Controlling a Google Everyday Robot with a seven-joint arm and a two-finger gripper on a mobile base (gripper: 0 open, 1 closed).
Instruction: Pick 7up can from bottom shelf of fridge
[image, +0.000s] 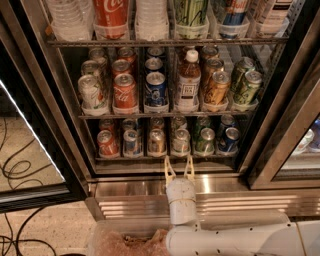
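Note:
The fridge (60, 125) stands open in front of me. Its bottom shelf (165, 156) carries a row of short cans. The 7up can (181, 142), pale silvery with a silver lid, stands in the front row between a gold-brown can (156, 142) and a darker green can (205, 141). My gripper (179, 163) is open and empty, its two pale fingers pointing up at the shelf's front edge. It is just below and in front of the 7up can and does not touch it.
A red can (107, 143) and a light-blue can (132, 142) stand at the left of the row, a blue can (230, 140) at the right. The rack above holds a brown bottle (188, 82) and taller cans. The ribbed steel base (130, 197) lies below. Dark door frames flank the opening.

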